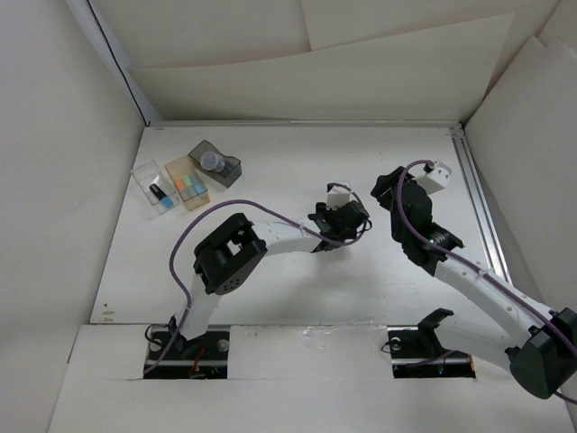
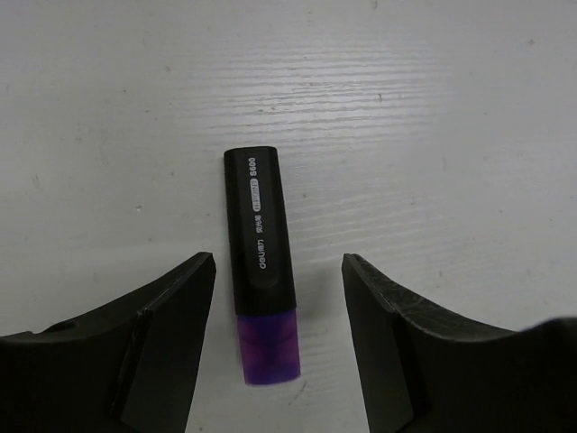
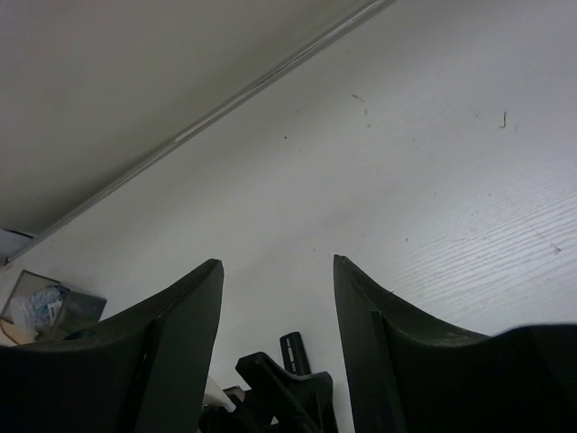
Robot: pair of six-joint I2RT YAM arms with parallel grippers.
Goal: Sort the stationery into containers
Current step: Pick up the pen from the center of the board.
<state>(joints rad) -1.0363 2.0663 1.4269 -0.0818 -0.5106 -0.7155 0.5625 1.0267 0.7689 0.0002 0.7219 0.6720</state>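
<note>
Black-bodied marker (image 2: 257, 225) with a purple end lies flat on the white surface (image 2: 433, 135), between the wide-spread fingers of your left tool (image 2: 278, 263), touching neither. Lower straight down and close across the barrel's middle, so it cannot roll away. Your right tool (image 3: 277, 263), also spread wide and holding nothing, hovers near; steer clear of it. Across open surface, by the left wall (image 1: 54, 180), sit the clear box (image 1: 155, 185), amber-tan box (image 1: 187, 180) and dark grey box (image 1: 216, 161).

Light was soft and even in the top view, shadows faint. The left wrist view was sharp on the marker (image 2: 260, 234), the fingers (image 2: 153, 352) dark and blurred at the bottom. The right wrist view was dimmer toward upper left
</note>
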